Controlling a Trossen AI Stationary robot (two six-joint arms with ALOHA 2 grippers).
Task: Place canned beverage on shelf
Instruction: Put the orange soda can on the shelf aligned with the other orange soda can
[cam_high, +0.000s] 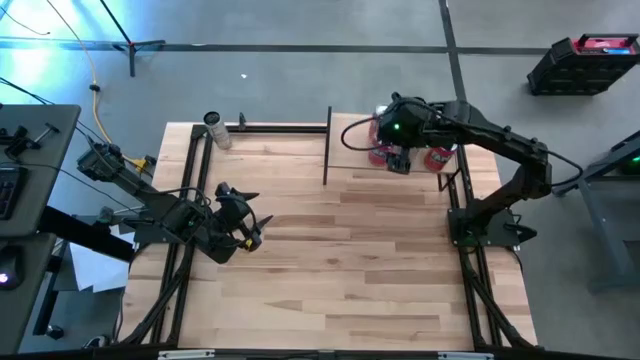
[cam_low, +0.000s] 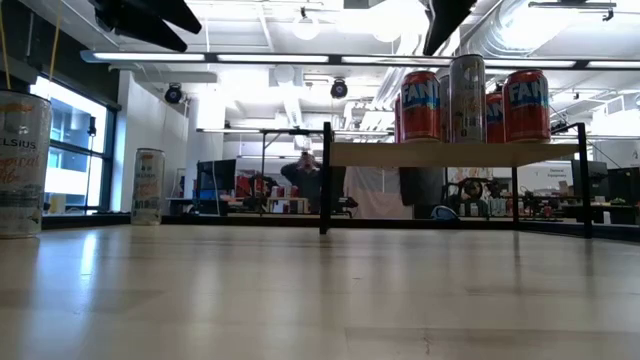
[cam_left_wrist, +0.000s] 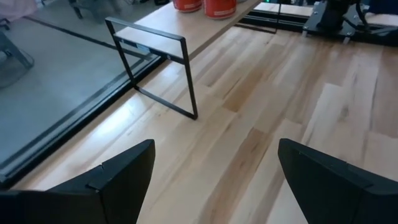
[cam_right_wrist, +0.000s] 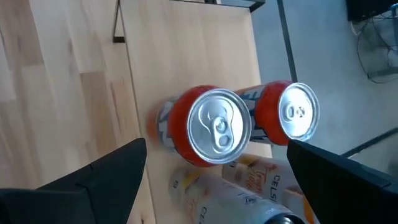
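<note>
The shelf (cam_high: 350, 135) is a pale board on thin black uprights at the table's far right; it also shows in the low view (cam_low: 400, 153). Several cans stand upright on their bases on it: red ones (cam_low: 420, 105) (cam_low: 525, 103) and two taller pale ones (cam_low: 467, 98). My right gripper (cam_high: 400, 160) hangs open above them, pointing steeply down. In the right wrist view its fingers (cam_right_wrist: 112, 171) stand wide on either side of the red can tops (cam_right_wrist: 214, 127) (cam_right_wrist: 295, 112) and the pale cans (cam_right_wrist: 249, 186), clear of all. My left gripper (cam_high: 250, 228) waits open over the table's left part (cam_left_wrist: 216, 146).
A pale can (cam_high: 217, 130) stands at the table's far left corner; the low view shows two tall pale cans at the left (cam_low: 20, 165) (cam_low: 148, 186). Black frame rails (cam_high: 190, 200) run along the table's sides. Bare planks (cam_high: 350, 260) lie in the middle and near part.
</note>
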